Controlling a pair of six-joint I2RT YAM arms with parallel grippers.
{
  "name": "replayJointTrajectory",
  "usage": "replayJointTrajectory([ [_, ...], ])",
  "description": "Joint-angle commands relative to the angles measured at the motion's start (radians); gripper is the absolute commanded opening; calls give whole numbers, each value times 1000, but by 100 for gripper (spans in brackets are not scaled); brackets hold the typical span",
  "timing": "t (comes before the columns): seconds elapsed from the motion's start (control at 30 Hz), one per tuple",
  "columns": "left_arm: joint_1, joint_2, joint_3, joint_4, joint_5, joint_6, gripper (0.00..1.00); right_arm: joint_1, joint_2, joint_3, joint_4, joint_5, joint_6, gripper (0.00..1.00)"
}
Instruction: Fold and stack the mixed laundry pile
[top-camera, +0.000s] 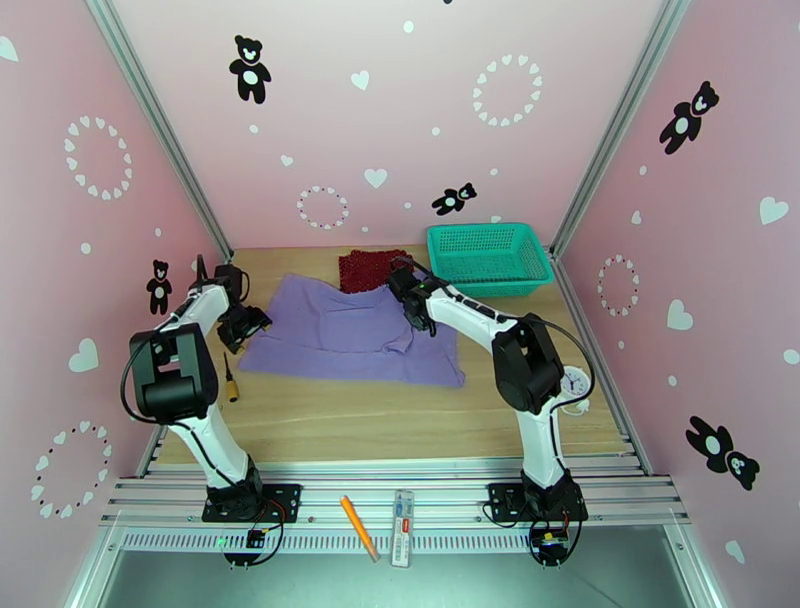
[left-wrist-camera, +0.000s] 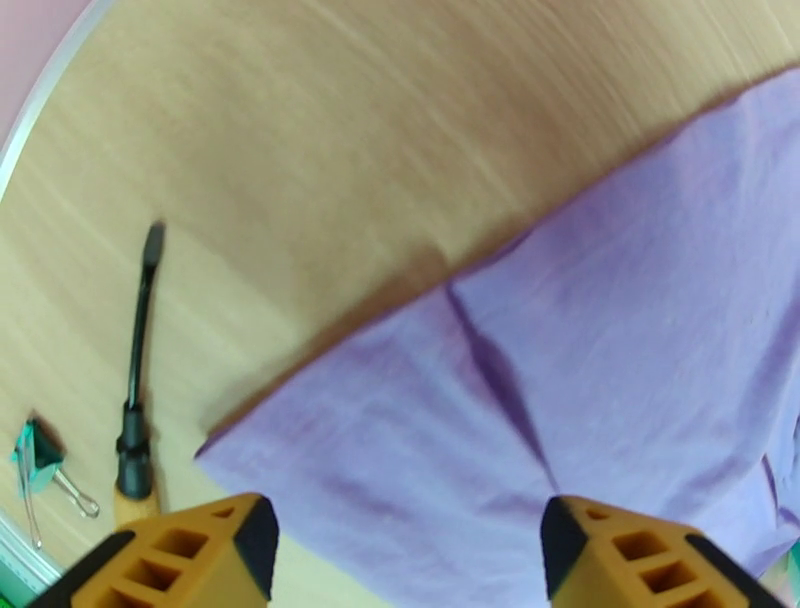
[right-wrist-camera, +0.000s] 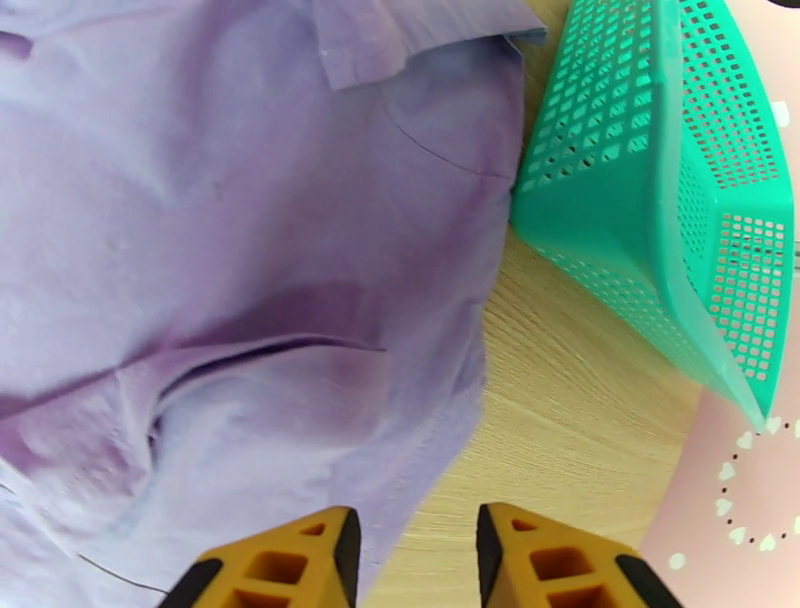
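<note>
Above the lavender T-shirt (top-camera: 340, 335), left end effector (left-wrist-camera: 405, 525) wide apart, empty (right end effector (right-wrist-camera: 417, 535) barely parted, empty).

Wooden table (top-camera: 400, 420) carried lavender T-shirt (top-camera: 340, 335) spread flat mid-surface, dark red cloth (top-camera: 368, 268) at its far edge, teal basket (top-camera: 500, 285) far right, orange-handled tool (top-camera: 231, 385) left.

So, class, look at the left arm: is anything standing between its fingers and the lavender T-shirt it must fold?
Nothing visible does. The left gripper hangs open over a corner of the lavender T-shirt, with only bare cloth below it. A screwdriver and a binder clip lie on the table, off to one side.
</note>
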Motion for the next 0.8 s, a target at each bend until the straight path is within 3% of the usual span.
replayJointTrajectory([
  [0.0, -5, -49, -45, -2, -15, 20, 68, 20, -71, -47, 0, -104, 43, 27],
  [0.07, -15, -57, -61, 3, -12, 19, 59, 33, -83, -61, -33, -197, 53, 25],
  [0.2, -41, -49, -82, 23, 2, 11, 26, 59, -90, -99, -79, -410, 131, 25],
  [0.33, -66, -11, -85, 41, 8, 4, 0, 90, -78, -116, -106, -430, 196, 23],
  [0.77, -88, 55, -104, 85, -4, -4, 0, 106, 25, -42, -139, -400, 238, 14],
])
